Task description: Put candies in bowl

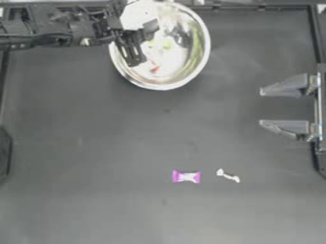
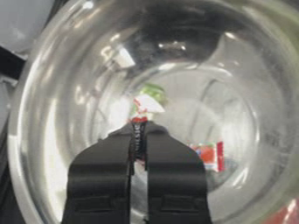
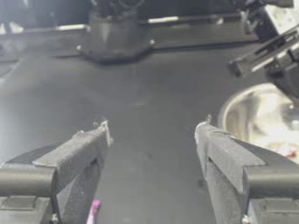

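Hanging over the bowl (image 1: 160, 45), the left gripper (image 1: 132, 51) pinches a candy (image 2: 140, 119) between closed jaws, placed to drop it inside, I judge. Red-and-white (image 2: 210, 155) and yellow-green (image 2: 153, 92) candies lie in the bowl. Well away, magenta (image 1: 186, 177) and whitish (image 1: 228, 176) candies wait on the table (image 1: 83, 157); the right gripper (image 1: 284, 106) idles beyond, jaws apart.

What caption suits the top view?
Left gripper over the bowl; magenta candy and whitish candy remain on the table.
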Available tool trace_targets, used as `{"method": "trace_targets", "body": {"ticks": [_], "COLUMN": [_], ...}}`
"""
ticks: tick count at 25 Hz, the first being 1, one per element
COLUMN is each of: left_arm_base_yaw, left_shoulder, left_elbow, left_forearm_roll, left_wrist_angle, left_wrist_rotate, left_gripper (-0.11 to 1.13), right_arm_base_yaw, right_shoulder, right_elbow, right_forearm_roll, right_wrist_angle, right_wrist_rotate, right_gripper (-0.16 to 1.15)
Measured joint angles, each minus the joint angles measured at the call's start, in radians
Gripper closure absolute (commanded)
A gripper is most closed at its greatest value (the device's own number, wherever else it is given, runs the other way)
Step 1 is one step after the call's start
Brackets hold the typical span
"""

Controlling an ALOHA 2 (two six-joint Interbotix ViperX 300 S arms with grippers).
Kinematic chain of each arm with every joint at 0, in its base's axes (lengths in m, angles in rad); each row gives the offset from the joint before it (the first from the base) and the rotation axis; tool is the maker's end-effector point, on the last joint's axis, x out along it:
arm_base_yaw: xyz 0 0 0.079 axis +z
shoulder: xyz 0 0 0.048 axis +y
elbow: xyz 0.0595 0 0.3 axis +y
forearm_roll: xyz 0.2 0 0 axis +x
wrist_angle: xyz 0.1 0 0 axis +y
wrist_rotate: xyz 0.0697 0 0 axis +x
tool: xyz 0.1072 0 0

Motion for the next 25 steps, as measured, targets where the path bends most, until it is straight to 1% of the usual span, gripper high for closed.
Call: {"method": "trace_targets", "body": {"ticks": [2, 3, 4, 5, 9, 12, 14, 18, 20, 25], "left_arm_base_yaw": [-0.002, -0.002, -0.003, -0.003, -0.005, -0.014, -0.023, -0.057, -0.077, -0.173], "left_shoulder": [0.002, 0.000, 0.000, 0.000, 0.000, -0.006, -0.038, -0.176, -0.249, -0.459], "left_elbow": [0.000, 0.000, -0.002, -0.003, -0.003, 0.002, 0.023, 0.083, 0.117, 0.232], "left_forearm_roll": [-0.002, -0.003, -0.011, -0.023, -0.041, -0.044, -0.046, -0.055, -0.072, -0.126], "left_wrist_angle": [-0.008, -0.012, -0.014, -0.015, -0.017, -0.017, -0.017, -0.014, -0.014, -0.011], "left_wrist_rotate": [0.002, 0.002, 0.002, 0.002, 0.002, 0.002, 0.002, 0.002, 0.002, 0.000], "left_gripper": [0.11, 0.01, -0.05, -0.06, 0.08, 0.09, 0.11, 0.11, 0.12, 0.12], "right_arm_base_yaw": [0.000, -0.002, -0.002, 0.000, 0.000, 0.000, 0.000, 0.000, 0.000, 0.000], "right_shoulder": [0.000, 0.000, 0.000, 0.000, 0.000, 0.000, 0.000, 0.000, 0.000, 0.000], "right_elbow": [0.000, 0.000, 0.000, 0.000, 0.000, 0.000, 0.000, 0.000, 0.000, 0.005], "right_forearm_roll": [0.000, 0.000, 0.000, 0.000, 0.000, 0.000, 0.000, 0.000, 0.002, 0.002], "right_wrist_angle": [0.000, 0.000, 0.000, 0.000, 0.000, 0.000, 0.000, 0.000, 0.000, 0.002], "right_wrist_rotate": [0.000, 0.000, 0.002, 0.000, 0.000, 0.000, 0.000, 0.000, 0.000, 0.000], "right_gripper": [0.06, 0.06, 0.06, 0.06, 0.06, 0.06, 0.06, 0.06, 0.06, 0.06]}}
